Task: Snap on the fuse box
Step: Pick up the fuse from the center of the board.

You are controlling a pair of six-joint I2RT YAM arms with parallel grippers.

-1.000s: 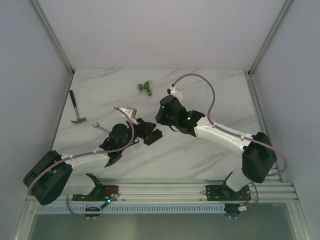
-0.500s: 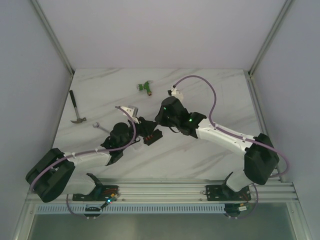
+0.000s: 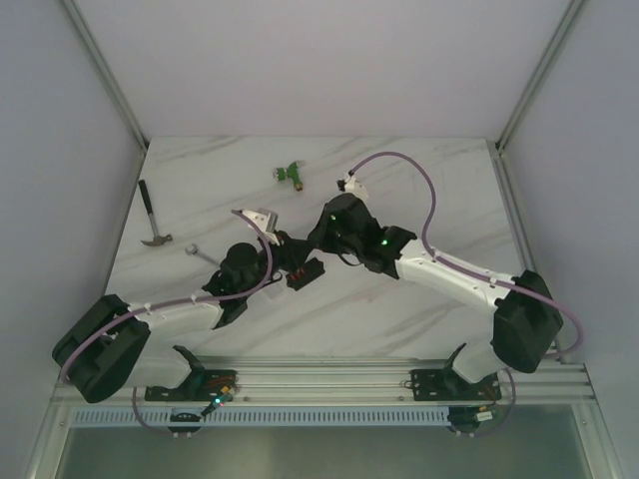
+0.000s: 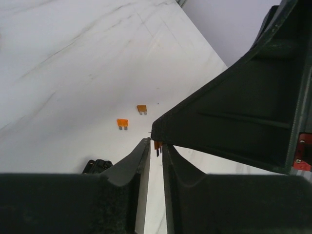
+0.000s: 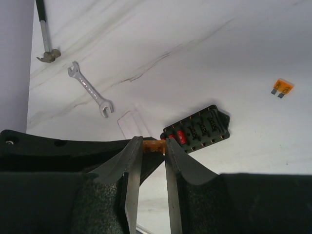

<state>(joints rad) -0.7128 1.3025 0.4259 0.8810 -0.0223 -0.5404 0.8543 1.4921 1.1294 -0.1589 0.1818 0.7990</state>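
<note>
The fuse box [image 5: 197,129], a small black block with red fuses at one end, lies flat on the marble table [image 3: 399,190] just below where the two grippers meet [image 3: 306,272]. My right gripper [image 5: 152,144] is shut on a small orange fuse [image 5: 154,145] held above the table, just behind the box. My left gripper [image 4: 156,146] faces it tip to tip. Its jaws stand narrow, and the orange fuse [image 4: 157,145] sits with its prongs right at their ends. Contact there is not clear. The right gripper's dark finger fills the upper right of the left wrist view.
Two loose orange fuses [image 4: 122,123] [image 4: 142,108] lie on the table, one of them showing as a fuse [image 5: 282,87] in the right wrist view. A clear plastic piece [image 5: 130,124], a wrench [image 3: 200,253] and a hammer [image 3: 152,215] lie to the left. A green connector [image 3: 290,173] lies at the back.
The right gripper has held the fuse at the left gripper's tips. The left jaws have narrowed around it.
</note>
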